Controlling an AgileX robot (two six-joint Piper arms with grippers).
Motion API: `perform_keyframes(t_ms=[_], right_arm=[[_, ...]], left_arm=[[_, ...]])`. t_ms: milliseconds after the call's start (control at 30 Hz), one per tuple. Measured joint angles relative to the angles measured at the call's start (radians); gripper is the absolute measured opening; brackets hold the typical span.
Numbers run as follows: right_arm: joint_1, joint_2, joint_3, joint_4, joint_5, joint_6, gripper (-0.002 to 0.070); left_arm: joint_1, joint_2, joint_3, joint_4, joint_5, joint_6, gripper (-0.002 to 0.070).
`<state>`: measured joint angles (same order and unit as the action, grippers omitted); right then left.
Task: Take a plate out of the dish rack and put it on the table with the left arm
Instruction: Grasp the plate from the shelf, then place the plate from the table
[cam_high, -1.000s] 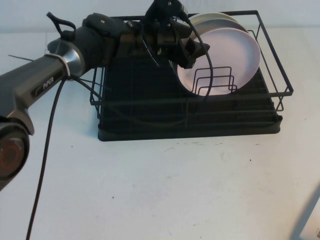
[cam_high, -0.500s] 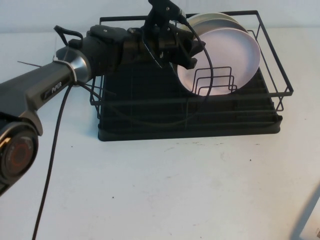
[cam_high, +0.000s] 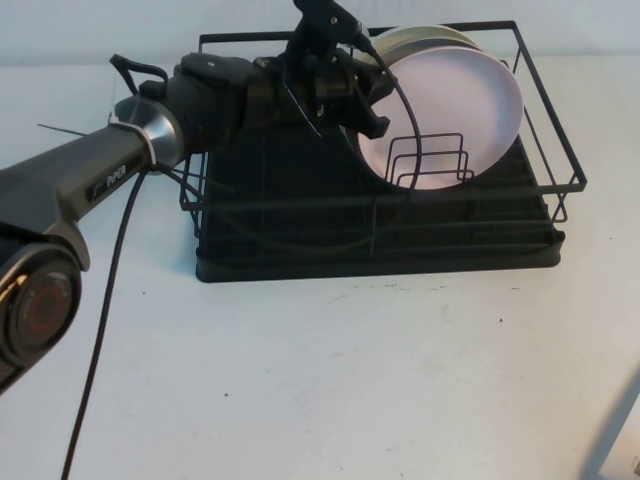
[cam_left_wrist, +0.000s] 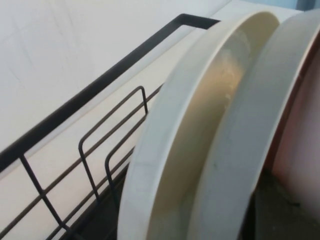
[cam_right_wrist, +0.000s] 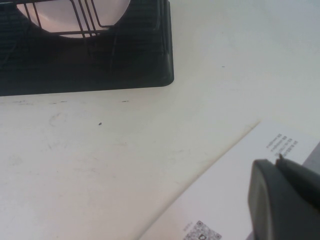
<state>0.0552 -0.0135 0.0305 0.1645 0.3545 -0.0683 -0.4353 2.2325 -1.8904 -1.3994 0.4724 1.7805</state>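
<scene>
The pale pink plate stands on edge in the black dish rack, leaning against the wire dividers. A grey plate stands right behind it, with a cream one behind that. My left gripper reaches across the rack and is shut on the pink plate's left rim. In the left wrist view the cream and grey plates fill the middle and the pink plate is at the right edge, with a dark finger against the pink face. My right gripper is shut and empty, low over the white table.
The rack's tall wire wall runs around the plates. A white sheet with a printed code lies under my right gripper at the table's near right corner. The left arm's cable hangs over the table's left side.
My left gripper has closed on the pink plate's left rim. The plate has since shifted slightly up and right. The right arm has not moved.
</scene>
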Motion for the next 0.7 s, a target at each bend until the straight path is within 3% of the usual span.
perform_keyframes(t_ms=[233,467,700], right_arm=[[0.0,0.0,0.0,0.0,0.0,0.0,-0.0018],[0.0,0.0,0.0,0.0,0.0,0.0,-0.0018],[0.0,0.0,0.0,0.0,0.0,0.0,-0.0018]], left_arm=[[0.0,-0.022,-0.02,0.017,0.02,0.002,0.0044],[0.0,-0.145,-0.021,0.13,0.029,0.002,0.0035],[0.0,-0.291,-0.021,0.188,0.116,-0.099,0.0033]])
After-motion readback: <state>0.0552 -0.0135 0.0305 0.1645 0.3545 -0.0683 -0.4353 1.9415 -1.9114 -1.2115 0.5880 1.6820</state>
